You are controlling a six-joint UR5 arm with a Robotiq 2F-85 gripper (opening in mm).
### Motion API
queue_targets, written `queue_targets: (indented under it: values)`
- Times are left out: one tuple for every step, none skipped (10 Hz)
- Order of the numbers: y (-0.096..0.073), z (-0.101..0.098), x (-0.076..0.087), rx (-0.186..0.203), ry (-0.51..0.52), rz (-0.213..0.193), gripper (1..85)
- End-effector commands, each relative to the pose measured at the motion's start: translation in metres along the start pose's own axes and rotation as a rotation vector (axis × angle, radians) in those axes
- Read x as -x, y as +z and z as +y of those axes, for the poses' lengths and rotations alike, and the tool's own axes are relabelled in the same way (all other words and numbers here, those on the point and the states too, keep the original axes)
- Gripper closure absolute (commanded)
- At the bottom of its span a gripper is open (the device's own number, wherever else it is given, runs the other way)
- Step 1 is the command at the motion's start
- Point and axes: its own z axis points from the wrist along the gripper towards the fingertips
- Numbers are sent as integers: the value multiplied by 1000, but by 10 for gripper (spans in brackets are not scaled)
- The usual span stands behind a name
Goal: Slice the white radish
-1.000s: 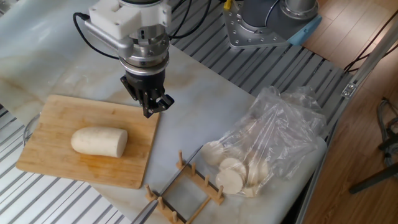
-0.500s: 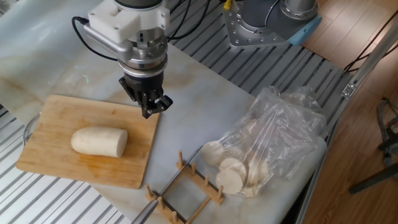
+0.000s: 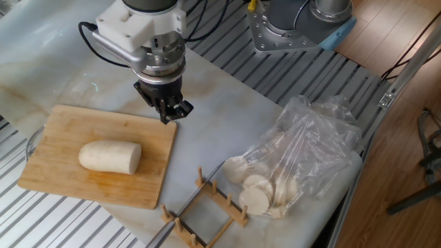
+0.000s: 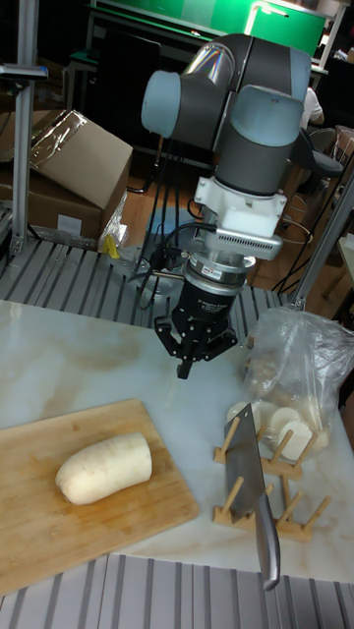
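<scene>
I see a pale marbled tabletop (image 3: 227, 117) with a soft sheen, edged by ribbed grey metal. At lower left, the cutting board (image 3: 62, 172) is light wood with a fine grain, matt. The white radish (image 3: 110, 156) on it looks smooth and cream, faintly moist. At right, the bag (image 3: 310, 151) is clear, crinkled, glossy plastic. The knife (image 4: 254, 491) has a brushed steel blade in a bare wooden rack (image 4: 280, 482). The gripper (image 3: 170, 111) is matt black.
</scene>
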Motion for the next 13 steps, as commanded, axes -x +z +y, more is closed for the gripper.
queue_targets:
  values:
    - [-2, -16, -15, -59, -13, 59, 843]
    - [0, -11, -11, -44, 0, 57, 843]
    - [3, -8, 4, -67, 10, 50, 843]
    - [5, -2, 23, -80, 15, 39, 843]
    - [6, 17, 38, -45, 41, 43, 843]
    - [1, 29, 52, -41, 52, 58, 843]
    - [-5, 38, 59, -39, 60, 73, 843]
    - [-11, 48, 65, -36, 73, 84, 843]
    - [-16, 60, 71, -21, 89, 93, 843]
    - [-21, 72, 77, -3, 101, 94, 843]
    - [-21, 69, 81, -11, 93, 84, 843]
    - [-20, 54, 76, -46, 63, 97, 843]
    - [-21, 47, 68, -71, 15, 129, 843]
